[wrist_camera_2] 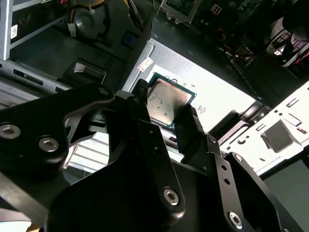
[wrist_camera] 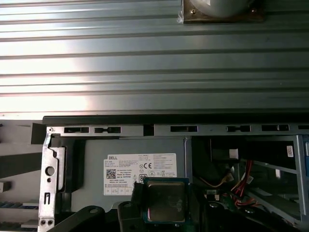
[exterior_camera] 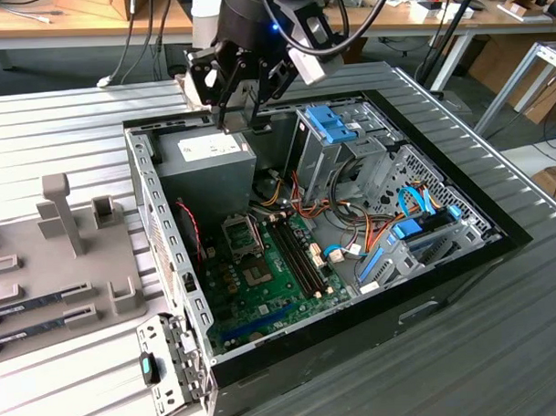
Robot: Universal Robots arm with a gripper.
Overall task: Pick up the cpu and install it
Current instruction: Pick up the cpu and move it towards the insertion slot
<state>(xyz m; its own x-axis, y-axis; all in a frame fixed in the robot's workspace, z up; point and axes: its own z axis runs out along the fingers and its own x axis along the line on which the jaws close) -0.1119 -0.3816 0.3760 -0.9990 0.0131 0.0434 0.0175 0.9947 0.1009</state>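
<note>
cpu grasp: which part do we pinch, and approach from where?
Pinch the cpu on two opposite side edges, coming down onto its metal top. It is a thin flat square with the top facing the wrist, so only the edges give parallel faces. In the second wrist view the gripper appears to hold it this way, fingers against those edges, over the power supply.

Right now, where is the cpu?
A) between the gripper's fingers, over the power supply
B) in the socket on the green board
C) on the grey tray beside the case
A: in both wrist views the gripper is shut on the cpu, the power supply behind it.
</note>
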